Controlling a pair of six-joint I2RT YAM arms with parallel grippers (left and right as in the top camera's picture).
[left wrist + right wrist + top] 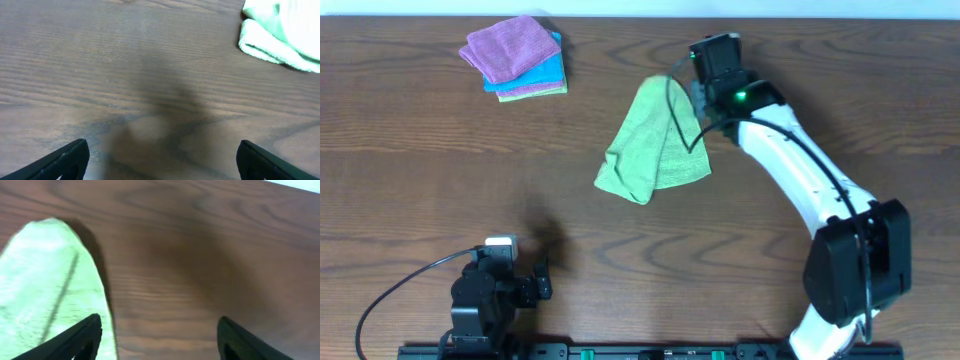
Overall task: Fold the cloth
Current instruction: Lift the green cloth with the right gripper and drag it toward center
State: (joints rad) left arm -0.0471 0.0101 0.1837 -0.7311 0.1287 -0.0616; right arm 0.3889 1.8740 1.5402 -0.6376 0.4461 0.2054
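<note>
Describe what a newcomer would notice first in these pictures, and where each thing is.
The bright green cloth lies loosely bunched in the middle of the table. The white right arm reaches to the cloth's upper right edge, its tool open. A stack of folded cloths, purple on top, sits at the far left.

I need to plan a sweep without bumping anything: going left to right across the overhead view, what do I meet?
In order: stack of folded cloths → lime-green cloth → right arm's base. The left arm shares the stack's span, so it is left out.
</note>
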